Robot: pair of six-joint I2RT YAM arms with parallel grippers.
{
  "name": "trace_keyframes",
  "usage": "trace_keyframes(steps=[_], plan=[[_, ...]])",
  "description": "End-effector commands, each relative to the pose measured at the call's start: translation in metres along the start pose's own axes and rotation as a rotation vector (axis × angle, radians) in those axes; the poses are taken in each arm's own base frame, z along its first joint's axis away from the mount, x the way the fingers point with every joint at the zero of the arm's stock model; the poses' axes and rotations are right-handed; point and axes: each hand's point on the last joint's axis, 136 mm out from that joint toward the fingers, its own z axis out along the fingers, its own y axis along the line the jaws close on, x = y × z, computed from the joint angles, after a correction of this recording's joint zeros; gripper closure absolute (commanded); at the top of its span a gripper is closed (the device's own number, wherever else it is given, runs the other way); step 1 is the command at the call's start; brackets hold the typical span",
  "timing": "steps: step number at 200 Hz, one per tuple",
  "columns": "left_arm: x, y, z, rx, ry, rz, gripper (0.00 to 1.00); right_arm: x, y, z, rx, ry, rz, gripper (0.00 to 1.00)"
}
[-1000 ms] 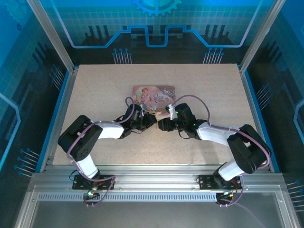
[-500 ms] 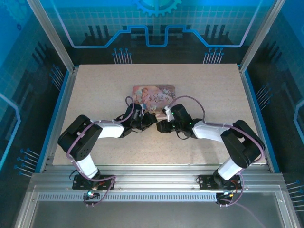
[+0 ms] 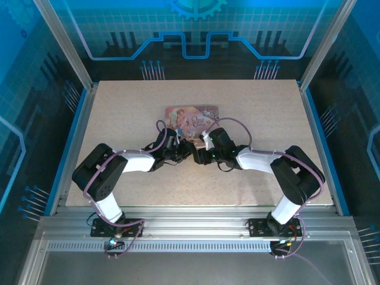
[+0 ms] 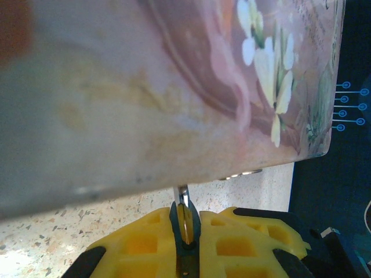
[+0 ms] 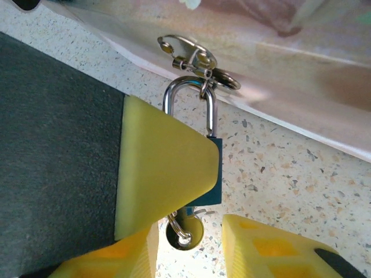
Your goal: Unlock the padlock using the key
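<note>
The padlock has a blue body, and its silver shackle hooks through a ring clasp on the pink tin. My left gripper is shut on the padlock, seen edge-on below the tin. One of its yellow fingers hides most of the lock body in the right wrist view. The key sticks out of the lock's bottom, with a round head and a small ring. My right gripper is open, its fingers on either side of the key head with gaps. From above, both grippers meet at the tin's near edge.
The pink tin lies in the middle of the speckled table. Metal frame posts and blue walls enclose the table. Both arms reach in from the near edge.
My right gripper has moved left towards the left gripper and its jaws have narrowed a little. The left arm and the tin have stayed put.
</note>
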Motion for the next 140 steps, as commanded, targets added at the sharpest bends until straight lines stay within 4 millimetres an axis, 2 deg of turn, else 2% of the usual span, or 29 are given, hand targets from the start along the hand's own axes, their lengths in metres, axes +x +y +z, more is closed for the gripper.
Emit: trace_keyframes(steps=[1, 19, 29, 60, 102, 124, 140], plan=[[0.01, -0.017, 0.0, 0.056, 0.075, -0.026, 1.0, -0.021, 0.01, -0.003, 0.0, -0.051, -0.029, 0.65], [0.011, -0.016, 0.0, 0.057, 0.079, -0.027, 1.0, -0.024, 0.011, -0.006, -0.004, -0.066, -0.03, 0.66], [0.011, -0.016, 0.001, 0.059, 0.079, -0.028, 1.0, -0.025, 0.013, -0.007, -0.008, -0.069, -0.028, 0.69], [0.012, -0.015, 0.0, 0.06, 0.079, -0.03, 1.0, -0.026, 0.017, -0.006, -0.058, -0.086, -0.005, 1.0], [0.011, -0.012, -0.002, 0.048, 0.074, -0.027, 0.95, -0.017, 0.015, -0.001, -0.087, -0.07, 0.019, 1.0], [0.01, -0.005, -0.003, 0.032, 0.057, -0.034, 0.8, -0.01, 0.012, 0.002, -0.069, -0.035, -0.006, 1.0], [0.009, 0.002, -0.005, 0.012, 0.038, -0.041, 0.73, -0.004, 0.008, 0.005, -0.058, -0.012, -0.027, 1.0]])
